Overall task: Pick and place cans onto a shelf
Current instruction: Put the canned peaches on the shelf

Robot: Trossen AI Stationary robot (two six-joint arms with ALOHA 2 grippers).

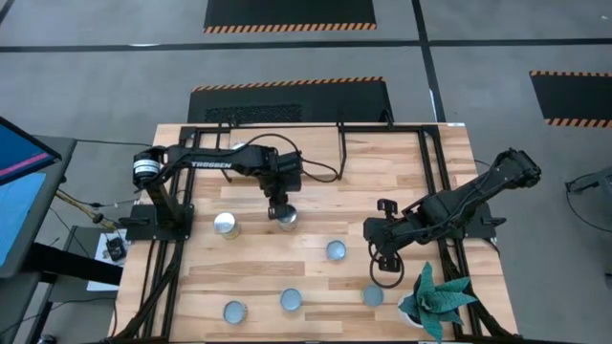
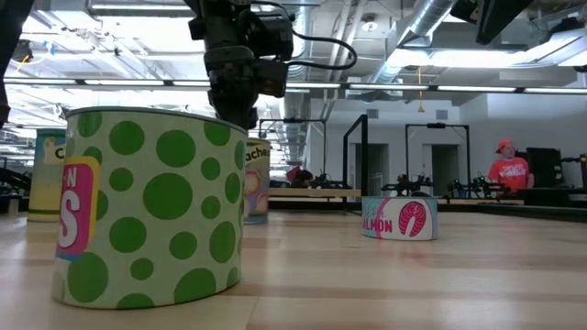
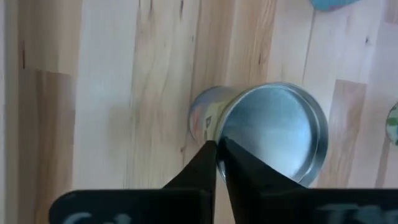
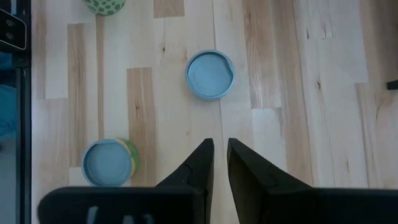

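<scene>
My left gripper (image 1: pixel 283 214), fingers nearly closed on the rim of a can (image 3: pixel 273 134) mid-table toward the left edge (right arm idle), should lift it and carry it to the shelf.

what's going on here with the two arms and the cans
The left gripper has its near-closed fingers on the rim of a can standing on the table; it pinches the rim. The right gripper waits well above the table's right side, fingers nearly together, empty. Five other cans stand scattered on the table, one beside the left arm's can. A shelf is in view at the table's back.
</scene>
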